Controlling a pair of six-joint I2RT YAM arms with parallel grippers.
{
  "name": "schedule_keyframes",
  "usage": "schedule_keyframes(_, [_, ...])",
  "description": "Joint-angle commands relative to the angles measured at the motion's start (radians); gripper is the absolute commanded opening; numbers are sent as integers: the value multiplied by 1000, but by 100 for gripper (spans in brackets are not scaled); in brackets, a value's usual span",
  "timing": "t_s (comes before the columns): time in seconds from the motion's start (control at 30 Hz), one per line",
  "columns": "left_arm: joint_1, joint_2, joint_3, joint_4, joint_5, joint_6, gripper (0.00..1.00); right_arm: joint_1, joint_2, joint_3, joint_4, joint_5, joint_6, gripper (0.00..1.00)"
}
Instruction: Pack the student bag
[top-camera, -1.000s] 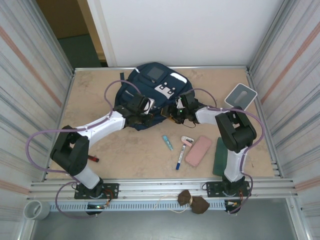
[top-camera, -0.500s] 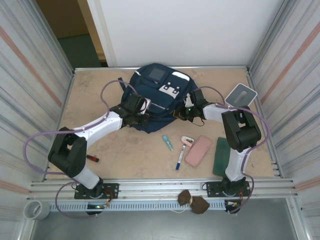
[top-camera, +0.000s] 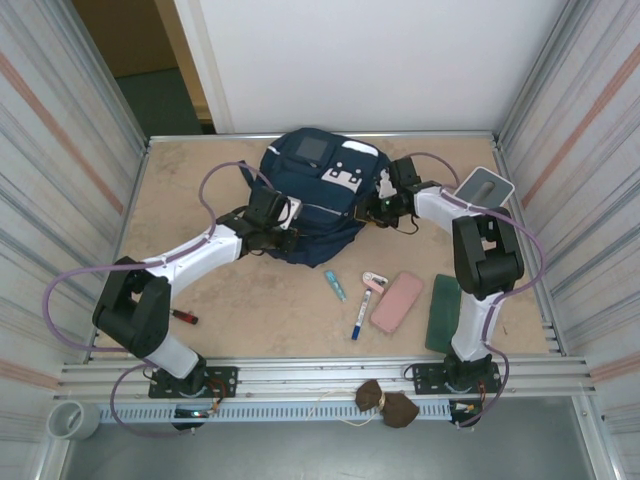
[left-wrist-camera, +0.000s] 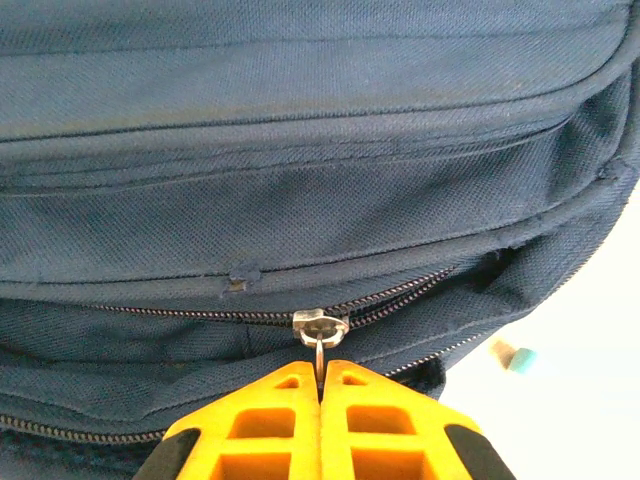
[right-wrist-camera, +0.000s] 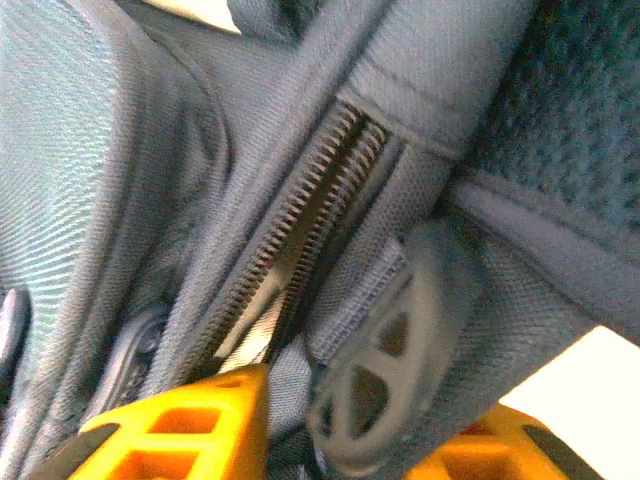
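Pinches zip pull in pressed-together left claw to open bag, flanking its edge with part-spread right claw, hold unclear.

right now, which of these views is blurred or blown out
Left wrist: sharp, with the weave of the large navy-blue fabric backpack and its small metal zipper pull crisp, but the background at the right edge is blown out white. Right wrist: soft and smeared, zipper teeth blurred, with an overexposed white patch at lower right. Top external: evenly lit, in focus, no glare.
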Motion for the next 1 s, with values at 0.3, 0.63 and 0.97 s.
schedule_keyframes(0.3, [-47,-29,29,4,40,-50,0,131,-148,-295,359,-51,296,81])
schedule_keyframes(0.63, [-12,-121,-31,-65,-84,-3,0,104,-30,-116,252,-48,170,18])
schedule_keyframes(0.97, [13,-172,-44,-80,-31,16,0,102,104,133,33,-68,17,11])
